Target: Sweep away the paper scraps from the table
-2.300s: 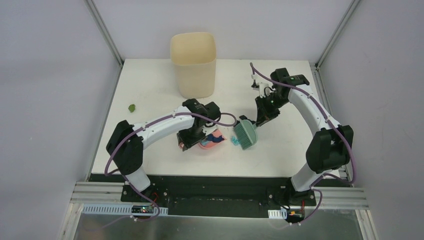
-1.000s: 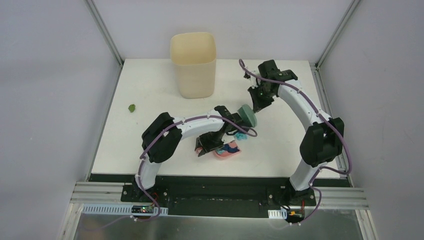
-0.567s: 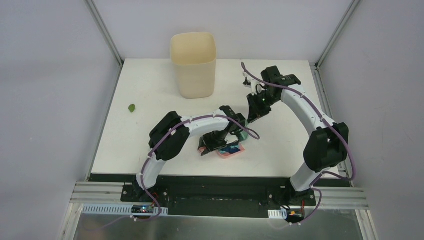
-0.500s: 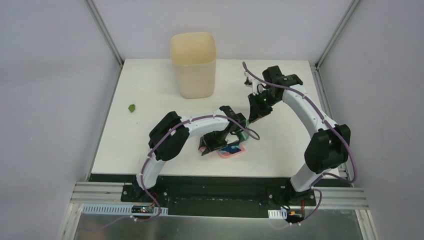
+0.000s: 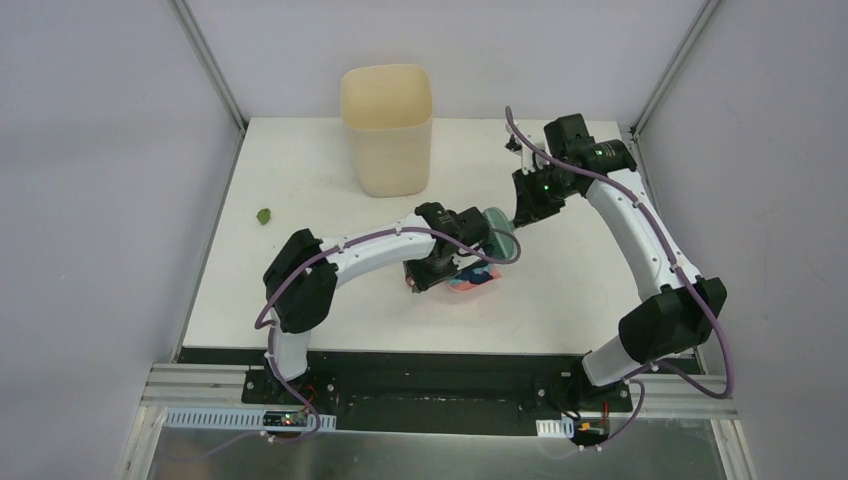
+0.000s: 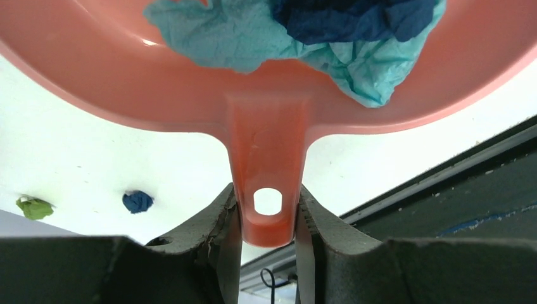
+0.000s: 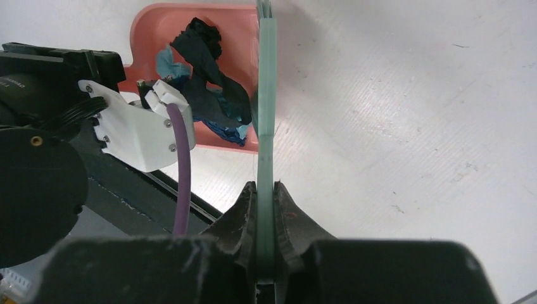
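Note:
My left gripper [image 6: 266, 215] is shut on the handle of the pink dustpan [image 6: 266, 145], which sits near the middle of the table [image 5: 300, 160]. Light blue [image 6: 253, 38] and navy [image 6: 354, 19] paper scraps lie in the pan, with a black one [image 7: 202, 44] among them. A navy scrap [image 6: 137, 201] and a green scrap [image 6: 34, 207] lie loose on the tabletop. The green scrap [image 5: 264, 215] is near the left edge. My right gripper [image 7: 266, 190] is shut on the thin handle of the teal brush [image 7: 266, 95]. The brush head [image 5: 498, 228] is just behind the dustpan [image 5: 472, 278].
A tall cream bin [image 5: 387, 130] stands at the back centre of the table. Grey walls and metal rails frame the tabletop. The black front edge [image 6: 443, 183] runs close to the dustpan.
The left arm has shifted the dustpan a little back and to the right. The brush dipped toward the pan mouth, then drew back up behind it as the right arm rose.

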Robot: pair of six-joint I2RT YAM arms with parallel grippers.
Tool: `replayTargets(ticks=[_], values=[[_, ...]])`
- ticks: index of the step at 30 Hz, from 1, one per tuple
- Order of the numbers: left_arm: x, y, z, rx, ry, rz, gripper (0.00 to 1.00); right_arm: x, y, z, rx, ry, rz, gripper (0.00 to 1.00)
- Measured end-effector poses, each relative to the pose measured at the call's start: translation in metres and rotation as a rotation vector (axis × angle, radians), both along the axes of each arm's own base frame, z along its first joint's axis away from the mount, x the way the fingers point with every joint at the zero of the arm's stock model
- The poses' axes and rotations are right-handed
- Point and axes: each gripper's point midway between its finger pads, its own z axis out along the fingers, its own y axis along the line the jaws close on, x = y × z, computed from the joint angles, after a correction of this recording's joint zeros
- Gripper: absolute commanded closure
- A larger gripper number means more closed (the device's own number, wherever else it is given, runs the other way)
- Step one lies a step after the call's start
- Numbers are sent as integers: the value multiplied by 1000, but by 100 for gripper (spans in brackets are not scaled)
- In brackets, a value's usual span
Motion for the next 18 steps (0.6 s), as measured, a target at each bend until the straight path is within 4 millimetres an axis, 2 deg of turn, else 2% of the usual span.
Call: replayTargets(ticks=[4,18], values=[[7,-7,2,-46,-45,-2,100,2,-5,8,-15,-33,-13,100],[10,-11,2,-92,-76,-21,100,20,-23,38,-81,-173,-59,100]])
